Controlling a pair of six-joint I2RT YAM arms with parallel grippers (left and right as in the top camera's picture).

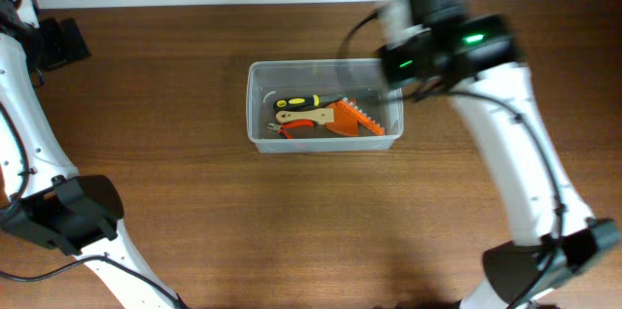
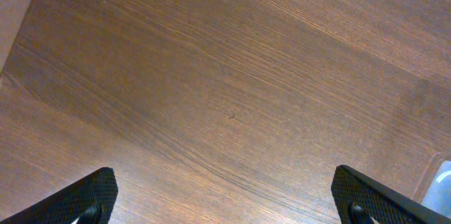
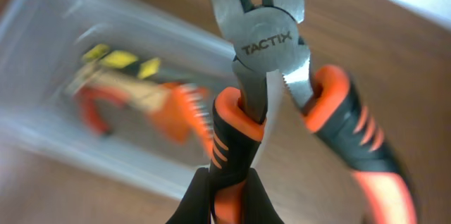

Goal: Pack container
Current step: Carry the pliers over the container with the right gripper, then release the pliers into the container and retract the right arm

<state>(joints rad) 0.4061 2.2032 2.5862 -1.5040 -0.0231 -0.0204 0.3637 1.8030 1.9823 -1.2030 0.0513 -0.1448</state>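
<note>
The translucent container (image 1: 324, 108) stands at the table's centre back. Inside lie a yellow-and-black handled tool (image 1: 303, 102), small orange-handled pliers (image 1: 294, 126) and an orange toothed tool (image 1: 355, 120). It shows blurred in the right wrist view (image 3: 49, 55). My right gripper (image 3: 227, 196) is shut on one orange-and-black handle of TACTIX pliers (image 3: 266, 48), held above the table beside the container's right end. In the overhead view the right wrist (image 1: 428, 27) hides the pliers. My left gripper (image 2: 225, 206) is open and empty over bare wood.
The left arm's base (image 1: 68, 212) sits at the front left, the right arm's base (image 1: 525, 265) at the front right. My left gripper is held at the far left back. The container's corner (image 2: 440, 189) shows in the left wrist view.
</note>
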